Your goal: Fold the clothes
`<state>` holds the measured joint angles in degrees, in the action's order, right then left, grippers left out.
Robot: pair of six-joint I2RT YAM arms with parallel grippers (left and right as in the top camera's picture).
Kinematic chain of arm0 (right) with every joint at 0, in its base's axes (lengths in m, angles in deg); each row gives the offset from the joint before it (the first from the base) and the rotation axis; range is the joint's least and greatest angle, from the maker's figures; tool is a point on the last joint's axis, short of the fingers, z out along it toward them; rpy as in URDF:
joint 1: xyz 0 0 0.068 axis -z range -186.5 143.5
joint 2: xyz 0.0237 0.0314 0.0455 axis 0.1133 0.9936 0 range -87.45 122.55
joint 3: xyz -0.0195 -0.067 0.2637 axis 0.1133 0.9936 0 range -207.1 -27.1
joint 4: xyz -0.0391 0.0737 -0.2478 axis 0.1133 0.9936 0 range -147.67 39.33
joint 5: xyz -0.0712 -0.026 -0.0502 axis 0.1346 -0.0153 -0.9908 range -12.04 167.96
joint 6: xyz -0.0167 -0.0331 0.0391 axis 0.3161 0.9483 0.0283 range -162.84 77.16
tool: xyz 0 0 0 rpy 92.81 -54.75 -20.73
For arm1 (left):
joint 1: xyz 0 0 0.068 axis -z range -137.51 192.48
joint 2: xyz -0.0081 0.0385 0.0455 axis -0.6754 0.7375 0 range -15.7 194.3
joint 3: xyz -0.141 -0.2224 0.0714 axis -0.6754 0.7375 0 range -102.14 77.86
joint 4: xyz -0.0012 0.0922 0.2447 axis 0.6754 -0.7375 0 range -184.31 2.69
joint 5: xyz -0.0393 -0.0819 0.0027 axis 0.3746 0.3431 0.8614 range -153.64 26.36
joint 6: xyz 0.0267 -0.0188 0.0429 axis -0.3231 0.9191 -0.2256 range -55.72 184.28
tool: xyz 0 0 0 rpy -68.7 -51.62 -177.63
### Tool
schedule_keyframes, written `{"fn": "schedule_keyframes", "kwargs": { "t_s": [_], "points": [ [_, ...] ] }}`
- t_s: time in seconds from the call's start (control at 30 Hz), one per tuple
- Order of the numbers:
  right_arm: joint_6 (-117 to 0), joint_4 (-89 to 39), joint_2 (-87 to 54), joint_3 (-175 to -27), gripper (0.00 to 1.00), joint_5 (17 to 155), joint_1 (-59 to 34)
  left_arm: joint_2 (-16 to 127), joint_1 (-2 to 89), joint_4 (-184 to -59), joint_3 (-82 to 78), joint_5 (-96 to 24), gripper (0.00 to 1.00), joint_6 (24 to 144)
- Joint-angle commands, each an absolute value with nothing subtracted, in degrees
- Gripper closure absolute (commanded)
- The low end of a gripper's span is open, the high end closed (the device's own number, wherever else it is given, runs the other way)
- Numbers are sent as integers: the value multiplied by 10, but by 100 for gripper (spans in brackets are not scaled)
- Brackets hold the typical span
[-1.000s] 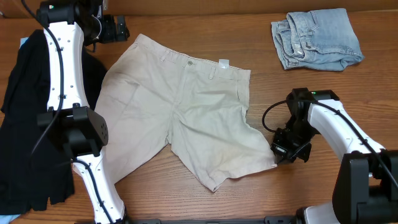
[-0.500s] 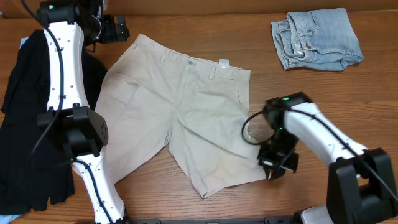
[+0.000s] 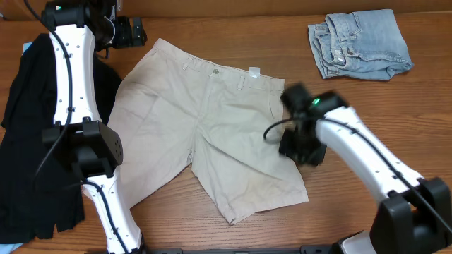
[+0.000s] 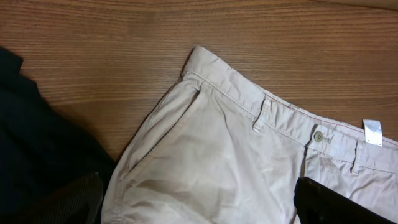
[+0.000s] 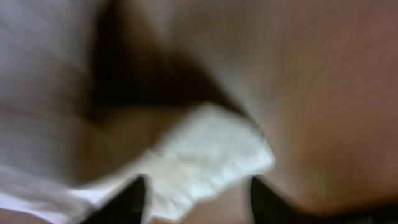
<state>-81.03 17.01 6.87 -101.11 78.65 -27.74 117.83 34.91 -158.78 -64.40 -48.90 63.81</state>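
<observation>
Hovering over the outer edge of the shorts' (image 3: 205,134) right leg, the right gripper (image 3: 301,147) shows fingers (image 5: 134,200) spread, with blurred pale cloth between them, seemingly unpinched. From it the shorts lie leftward across the desk (image 3: 395,106), waistband (image 4: 280,115) far, legs near. The left gripper (image 3: 131,32), spread, waits by the waistband's corner.

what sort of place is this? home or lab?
Probably a lab bench, not a home: two white robot arms mounted at a wooden table, with khaki shorts, a denim piece and a black garment laid out.
</observation>
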Motion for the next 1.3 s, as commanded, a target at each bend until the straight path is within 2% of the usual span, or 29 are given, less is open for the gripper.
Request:
{"fn": "schedule_keyframes", "kwargs": {
  "t_s": [0.0,0.03,0.13,0.4,0.73,0.83,1.0,1.07,1.2,1.27],
  "points": [
    [-757,145,46,-1093,16,686,-240,1181,347,-1586,-644,-492,0,625],
    [-741,124,46,-1106,11,687,-229,1181,347,-1586,-644,-490,0,625],
    [-684,34,48,-1114,8,731,-193,1181,347,-1586,-644,-490,0,625],
    [-604,-140,139,-1113,7,850,-144,1181,347,-1570,-644,-490,0,625],
    [-609,-239,278,-1113,7,906,-145,1181,347,-1561,-644,-490,0,625],
    [-623,-267,309,-1113,14,940,-148,1181,347,-1560,-644,-490,0,626],
    [-661,-288,325,-1113,19,946,-152,1181,347,-1561,-644,-490,0,630],
    [-686,-295,325,-1113,26,948,-152,1181,347,-1561,-644,-490,0,632],
    [-727,-304,326,-1113,35,942,-156,1181,347,-1561,-644,-490,0,632],
    [-763,-300,328,-1113,36,910,-158,1181,347,-1561,-644,-490,0,632]
  ]
}}
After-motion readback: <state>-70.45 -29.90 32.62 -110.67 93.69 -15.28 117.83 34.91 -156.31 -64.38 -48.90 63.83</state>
